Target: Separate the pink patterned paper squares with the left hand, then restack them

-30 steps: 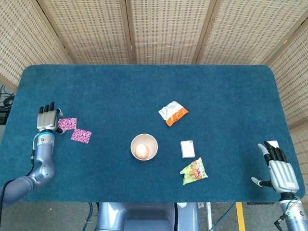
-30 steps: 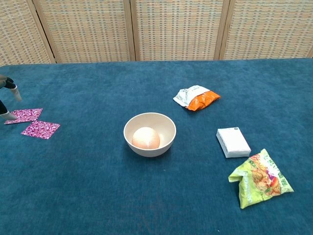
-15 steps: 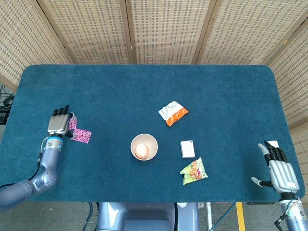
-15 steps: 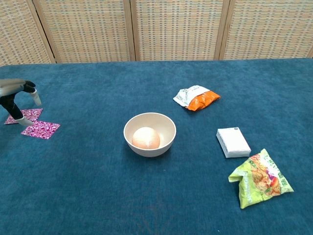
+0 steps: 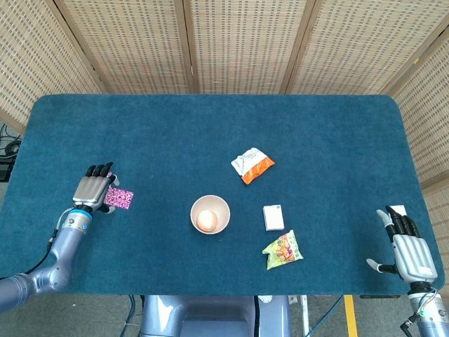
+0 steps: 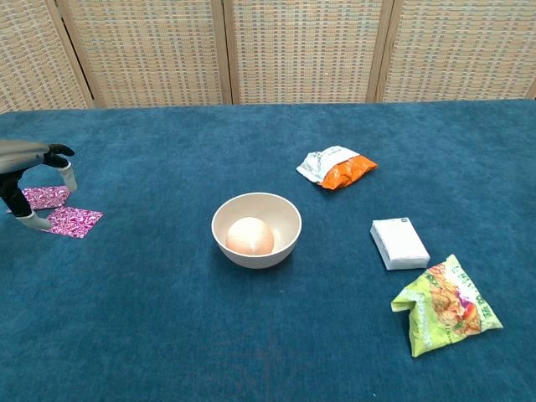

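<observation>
The left hand (image 5: 95, 189) hovers low over the two pink patterned paper squares (image 6: 74, 221) at the left side of the blue bench (image 5: 210, 133), palm down with its fingers (image 6: 59, 152) arched and apart; in the chest view the thumb tip comes down at the near edge of the squares, though whether it actually presses the paper cannot be told, and nothing is lifted in the hand. The squares lie flat on the cloth, side by side and just overlapping or touching at a corner — one further back and mostly under the hand, the other nearer the middle of the bench and largely uncovered. From the head view only the uncovered square shows, poking out from beside the hand. The right hand (image 5: 410, 249) sits well apart at the near right corner of the bench, fingers straight and spread, holding nothing. Near the middle stands a cream bowl (image 5: 210, 214) with a round orange-pink fruit (image 6: 249, 236) inside it. Behind and to the right of the bowl lies an orange and white snack packet (image 5: 252, 166); beside the bowl lies a small white box (image 5: 273, 217), and just in front of that a yellow-green snack bag (image 5: 283, 250)
</observation>
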{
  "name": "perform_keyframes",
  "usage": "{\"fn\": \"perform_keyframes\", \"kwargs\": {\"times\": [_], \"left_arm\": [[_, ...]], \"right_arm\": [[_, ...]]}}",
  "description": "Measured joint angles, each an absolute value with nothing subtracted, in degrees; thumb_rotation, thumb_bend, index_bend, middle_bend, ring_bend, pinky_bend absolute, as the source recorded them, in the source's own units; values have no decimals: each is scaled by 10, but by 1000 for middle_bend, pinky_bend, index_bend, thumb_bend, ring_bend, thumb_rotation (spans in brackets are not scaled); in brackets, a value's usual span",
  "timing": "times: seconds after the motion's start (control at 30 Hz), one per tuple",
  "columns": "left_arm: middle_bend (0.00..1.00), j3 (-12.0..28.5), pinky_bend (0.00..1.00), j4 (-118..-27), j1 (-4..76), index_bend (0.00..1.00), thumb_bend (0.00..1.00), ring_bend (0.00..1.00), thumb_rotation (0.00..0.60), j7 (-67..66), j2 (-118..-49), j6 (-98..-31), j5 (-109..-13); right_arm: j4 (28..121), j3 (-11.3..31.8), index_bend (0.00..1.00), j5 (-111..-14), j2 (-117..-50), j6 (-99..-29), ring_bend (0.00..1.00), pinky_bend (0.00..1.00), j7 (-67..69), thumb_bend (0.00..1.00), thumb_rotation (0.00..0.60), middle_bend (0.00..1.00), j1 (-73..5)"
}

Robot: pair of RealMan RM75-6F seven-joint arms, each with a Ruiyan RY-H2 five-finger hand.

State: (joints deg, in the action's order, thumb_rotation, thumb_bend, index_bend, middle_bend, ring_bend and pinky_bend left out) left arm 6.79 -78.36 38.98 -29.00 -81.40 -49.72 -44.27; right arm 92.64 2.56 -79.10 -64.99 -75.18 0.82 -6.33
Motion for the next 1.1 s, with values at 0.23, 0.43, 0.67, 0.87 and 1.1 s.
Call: {"fn": "perform_keyframes", "kwargs": {"times": [0.23,0.43,0.67,0.87,1.1], "left_arm": [[0,59,0,-768,391,321,177,0,600,-290,-811,-493,-454],[0,55,0,-742,395,321,177,0,600,-281,-817,-485,-472],[0,45,0,-708,406,322,177,0,600,-279,-836,-462,-485],[0,40,0,-699,407,321,177,0,600,-282,-848,-462,-492],[0,40,0,-694,408,322,177,0,600,-282,-854,-463,-492]], "right_arm": [[926,25,0,-790,-651,-750,0,0,5,105,600,0,-64],[927,25,0,-787,-652,-749,0,0,1,105,600,0,-64],[926,27,0,-785,-654,-748,0,0,-1,105,600,0,-65],[926,27,0,-785,-653,-748,0,0,0,105,600,0,-65],[926,26,0,-786,-653,-749,0,0,0,105,600,0,-64]]}}
